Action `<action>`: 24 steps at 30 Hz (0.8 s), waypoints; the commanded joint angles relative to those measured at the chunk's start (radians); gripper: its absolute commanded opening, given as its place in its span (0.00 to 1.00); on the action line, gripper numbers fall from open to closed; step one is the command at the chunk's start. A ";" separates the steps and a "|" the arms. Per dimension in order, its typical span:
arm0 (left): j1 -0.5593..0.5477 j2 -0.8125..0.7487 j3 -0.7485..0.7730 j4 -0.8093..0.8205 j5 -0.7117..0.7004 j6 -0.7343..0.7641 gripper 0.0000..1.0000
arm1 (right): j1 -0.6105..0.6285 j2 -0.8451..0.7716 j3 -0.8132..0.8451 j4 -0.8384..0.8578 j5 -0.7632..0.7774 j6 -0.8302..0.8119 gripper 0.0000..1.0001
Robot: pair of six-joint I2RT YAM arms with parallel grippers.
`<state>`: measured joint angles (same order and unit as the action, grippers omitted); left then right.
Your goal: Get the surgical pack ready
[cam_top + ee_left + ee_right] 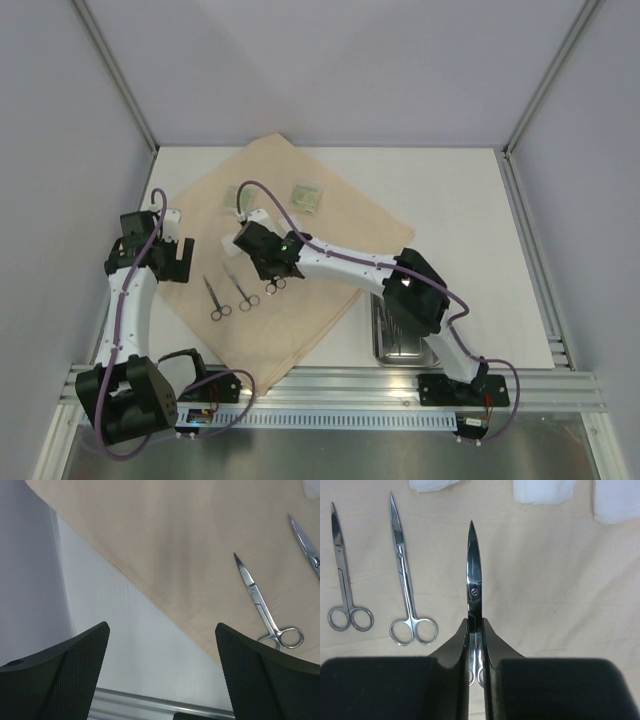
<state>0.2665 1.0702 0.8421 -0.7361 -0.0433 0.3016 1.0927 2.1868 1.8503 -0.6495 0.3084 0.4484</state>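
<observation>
Right gripper (475,624) pinches the held scissors (473,565) at the tan cloth's (555,580) middle.
Blades point straight ahead, parallel to 2 laid scissors (405,575) just leftward; left gripper (161,630) gapes empty at the cloth's left edge.

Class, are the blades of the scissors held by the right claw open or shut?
Shut: the scissors form one closed point, blades together, shanks pinched in the right claw.

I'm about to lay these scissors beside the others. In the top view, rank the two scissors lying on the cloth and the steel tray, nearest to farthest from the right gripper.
From the right gripper:
1. Right loose scissors, on the cloth just left of it.
2. Left loose scissors, further left on the cloth.
3. Steel tray, off the cloth, near right.
</observation>
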 commanded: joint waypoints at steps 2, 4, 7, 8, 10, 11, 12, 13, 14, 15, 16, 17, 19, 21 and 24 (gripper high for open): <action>0.005 -0.015 0.035 -0.051 0.039 0.036 0.97 | -0.008 -0.185 -0.051 0.042 0.002 0.021 0.00; 0.005 -0.006 0.044 -0.071 0.077 0.057 0.96 | -0.017 -0.255 -0.132 0.042 0.000 0.030 0.01; 0.005 -0.004 0.055 -0.094 0.100 0.083 0.96 | -0.030 -0.407 -0.270 -0.005 0.061 0.044 0.01; 0.005 -0.006 0.055 -0.100 0.103 0.093 0.96 | -0.037 -0.494 -0.310 -0.022 0.081 0.053 0.01; 0.005 -0.016 0.054 -0.108 0.109 0.103 0.96 | -0.051 -0.582 -0.450 -0.079 0.123 0.102 0.01; 0.005 -0.016 0.052 -0.115 0.121 0.108 0.96 | -0.059 -0.660 -0.509 -0.096 0.129 0.125 0.00; 0.005 -0.019 0.052 -0.118 0.128 0.113 0.96 | -0.065 -0.706 -0.560 -0.134 0.130 0.147 0.01; 0.005 -0.022 0.055 -0.126 0.132 0.116 0.96 | -0.077 -0.744 -0.664 -0.154 0.132 0.198 0.00; 0.005 -0.024 0.057 -0.129 0.141 0.120 0.96 | -0.083 -0.778 -0.710 -0.176 0.130 0.226 0.01; 0.005 -0.026 0.058 -0.131 0.146 0.122 0.96 | -0.086 -0.844 -0.753 -0.214 0.132 0.252 0.01; 0.005 -0.026 0.061 -0.132 0.148 0.126 0.96 | -0.094 -0.899 -0.837 -0.260 0.132 0.312 0.00; 0.005 -0.027 0.064 -0.132 0.148 0.126 0.96 | -0.100 -0.900 -0.870 -0.260 0.132 0.338 0.01; 0.005 -0.019 0.074 -0.134 0.149 0.126 0.96 | -0.125 -0.959 -0.942 -0.303 0.132 0.395 0.00; 0.007 -0.012 0.078 -0.134 0.158 0.123 0.96 | -0.157 -1.001 -1.037 -0.297 0.092 0.411 0.00; 0.007 -0.004 0.092 -0.141 0.169 0.120 0.96 | -0.229 -1.038 -1.128 -0.259 0.023 0.426 0.00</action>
<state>0.2665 1.0687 0.8833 -0.8608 0.0898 0.4076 0.9123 1.2106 0.7704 -0.9173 0.3790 0.7883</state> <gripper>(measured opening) 0.963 0.092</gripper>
